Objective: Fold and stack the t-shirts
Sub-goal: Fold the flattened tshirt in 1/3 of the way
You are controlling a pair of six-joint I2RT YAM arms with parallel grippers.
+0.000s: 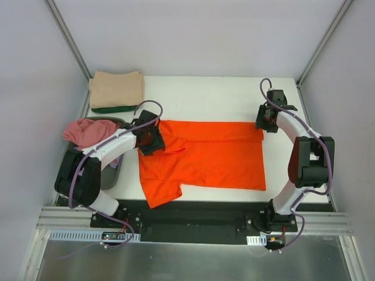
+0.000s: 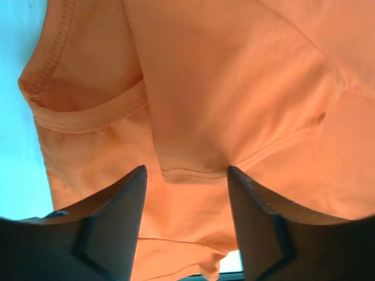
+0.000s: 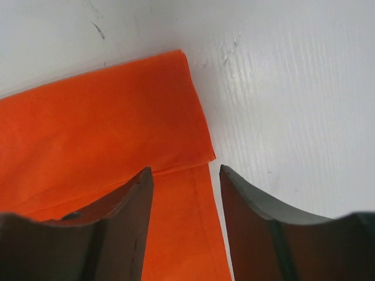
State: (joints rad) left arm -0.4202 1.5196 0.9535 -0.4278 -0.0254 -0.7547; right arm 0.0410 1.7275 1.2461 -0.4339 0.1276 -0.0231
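Note:
A bright orange t-shirt (image 1: pixel 205 155) lies spread across the white table, its upper part folded over, with one sleeve sticking out toward the near edge. My left gripper (image 1: pixel 150 138) hovers over the collar end, open; in the left wrist view a folded sleeve hem (image 2: pixel 193 172) and the neckline (image 2: pixel 88 117) lie below the parted fingers (image 2: pixel 123 222). At the shirt's far right corner my right gripper (image 1: pixel 267 120) is open too. The folded corner (image 3: pixel 193 146) shows just ahead of its fingertips, with no cloth pinched. A tan t-shirt (image 1: pixel 116 88) sits folded on a dark green one (image 1: pixel 111 109).
A dark grey basket (image 1: pixel 111 174) stands at the left table edge with a crumpled pink shirt (image 1: pixel 88 132) in it, close beside my left arm. Grey walls close in the table on the left, right and back. Bare white table (image 1: pixel 205 99) lies behind the orange shirt.

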